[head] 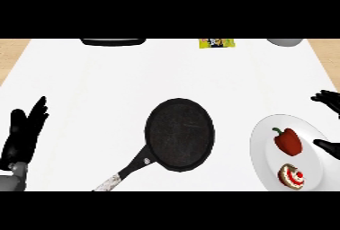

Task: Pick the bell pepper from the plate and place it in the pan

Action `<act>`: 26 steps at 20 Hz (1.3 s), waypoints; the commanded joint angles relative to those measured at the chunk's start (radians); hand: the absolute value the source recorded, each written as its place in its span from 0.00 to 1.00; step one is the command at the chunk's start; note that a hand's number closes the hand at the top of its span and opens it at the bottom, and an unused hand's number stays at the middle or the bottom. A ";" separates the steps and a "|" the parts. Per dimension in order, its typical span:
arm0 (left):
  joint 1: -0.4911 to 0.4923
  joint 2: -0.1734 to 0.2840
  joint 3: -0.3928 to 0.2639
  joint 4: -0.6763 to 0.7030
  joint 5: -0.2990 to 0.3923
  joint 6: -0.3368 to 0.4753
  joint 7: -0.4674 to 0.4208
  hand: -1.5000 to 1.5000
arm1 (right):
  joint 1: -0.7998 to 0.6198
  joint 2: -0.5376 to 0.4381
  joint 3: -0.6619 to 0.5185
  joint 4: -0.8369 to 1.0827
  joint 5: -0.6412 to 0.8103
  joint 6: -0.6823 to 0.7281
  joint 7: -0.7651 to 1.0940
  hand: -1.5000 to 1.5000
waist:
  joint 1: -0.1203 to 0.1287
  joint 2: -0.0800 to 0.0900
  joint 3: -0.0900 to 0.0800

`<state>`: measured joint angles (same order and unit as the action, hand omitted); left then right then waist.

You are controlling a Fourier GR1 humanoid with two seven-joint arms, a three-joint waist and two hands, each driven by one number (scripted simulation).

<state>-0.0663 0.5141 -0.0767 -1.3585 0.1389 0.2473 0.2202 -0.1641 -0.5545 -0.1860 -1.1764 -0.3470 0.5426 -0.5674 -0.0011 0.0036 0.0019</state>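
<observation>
A red bell pepper [288, 141] with a green stem lies on the white plate [263, 143] at the right of the counter. A black pan [180, 134] sits in the middle, its handle pointing toward the lower left. My right hand [328, 101] shows at the right edge, fingers spread above the plate's far side and thumb beside the pepper, open and not touching it. At the left edge my left hand [22, 134] rests open with its fingers up.
A small frosted cake [293, 176] shares the plate, near its front. Along the counter's far edge are a dark tray [114, 42], a yellow packet [217, 43] and a grey bowl [286, 42].
</observation>
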 commanded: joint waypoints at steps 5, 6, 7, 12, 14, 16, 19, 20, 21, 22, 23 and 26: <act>0.013 0.021 0.032 0.027 -0.012 -0.033 -0.029 0.50 | -0.032 -0.244 -0.025 -0.016 0.141 0.095 -0.074 0.00 | 0.010 -0.004 -0.002; -0.040 -0.010 0.001 0.020 -0.021 -0.015 0.045 0.50 | 0.024 -0.237 0.010 -0.091 0.210 0.037 -0.071 0.00 | -0.008 -0.006 -0.002; -0.066 0.020 0.033 0.052 -0.017 -0.016 0.046 0.50 | -0.029 -0.304 0.012 -0.127 0.204 0.047 0.015 0.00 | -0.009 -0.006 -0.003; -0.032 0.016 0.029 0.041 -0.022 -0.032 0.012 0.50 | -0.042 -0.395 0.121 -0.228 0.431 -0.022 0.073 0.00 | 0.009 -0.006 -0.003; -0.049 0.001 0.026 0.075 -0.032 -0.030 -0.022 0.50 | -0.040 -0.438 0.157 -0.269 0.507 -0.025 0.104 0.00 | 0.000 -0.004 -0.004; -0.066 -0.018 0.015 0.092 -0.032 -0.041 -0.016 0.50 | -0.094 -0.439 0.204 -0.300 0.547 -0.010 0.198 0.00 | 0.009 -0.001 -0.005; -0.058 0.002 0.039 0.061 -0.025 -0.038 0.013 0.50 | -0.042 -0.419 0.287 -0.411 0.667 -0.055 0.265 0.00 | 0.004 -0.006 -0.003; -0.043 -0.012 0.022 0.047 -0.043 -0.026 0.011 0.50 | -0.062 -0.437 0.292 -0.395 0.690 -0.037 0.281 0.00 | 0.009 -0.005 -0.003; -0.089 -0.014 0.031 0.099 -0.050 -0.029 0.015 0.50 | -0.084 -0.425 0.306 -0.421 0.689 -0.010 0.322 0.00 | 0.002 -0.003 -0.003; -0.044 -0.041 0.006 0.030 -0.061 -0.007 0.024 0.50 | -0.073 -0.398 0.327 -0.457 0.718 -0.029 0.363 0.00 | 0.007 -0.006 -0.003; -0.058 -0.027 0.025 0.042 -0.049 -0.025 0.034 0.50 | -0.076 -0.425 0.319 -0.464 0.725 0.005 0.366 0.00 | 0.004 -0.005 -0.003; -0.021 -0.054 0.021 0.038 -0.076 0.003 0.001 0.50 | 0.008 -0.353 0.413 -0.503 0.845 -0.057 0.405 0.00 | 0.001 -0.005 -0.002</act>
<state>-0.1137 0.4877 -0.0506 -1.3071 0.0897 0.2203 0.2337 -0.2130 -0.9445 0.1505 -1.6155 0.3908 0.5123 -0.2286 0.0037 -0.0012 -0.0010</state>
